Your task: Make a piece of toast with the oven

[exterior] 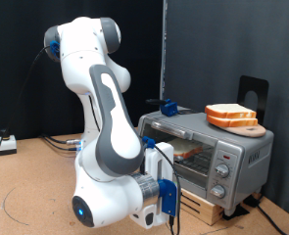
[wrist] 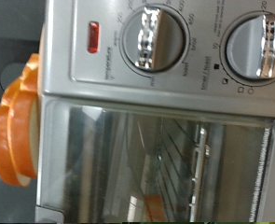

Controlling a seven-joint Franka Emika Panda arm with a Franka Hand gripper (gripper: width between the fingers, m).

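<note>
Toast (exterior: 190, 152) lies inside the oven (exterior: 208, 147), on the wire rack behind the closed glass door; it shows as an orange-brown shape through the glass in the exterior view. In the wrist view only a small orange bit at the lower part of the glass is seen, too blurred to be sure it is the same slice.

Oven is a silver-grey box standing on a low wooden pallet (exterior: 205, 205), w/ two round knobs (exterior: 221, 171) in a column on its front, at the exterior view's right of the door. On the oven roof sits a stack of bread slices (exterior: 230, 117) on a round wooden board (exterior: 252, 129); in the wrist view this stack (wrist: 14, 121) shows beside the oven's edge.

Gripper (exterior: 169, 201) is low in the exterior view, just in front of the oven door, near its left lower corner. Fingers are not clear from this angle and do not show in the wrist view, so I cannot tell if they are wide or narrow, and nothing is seen between them. Wrist cam looks very close at the oven front: red lamp (wrist: 92, 35), two chrome knobs (wrist: 154, 39) and the glass door (wrist: 156, 163).
</note>
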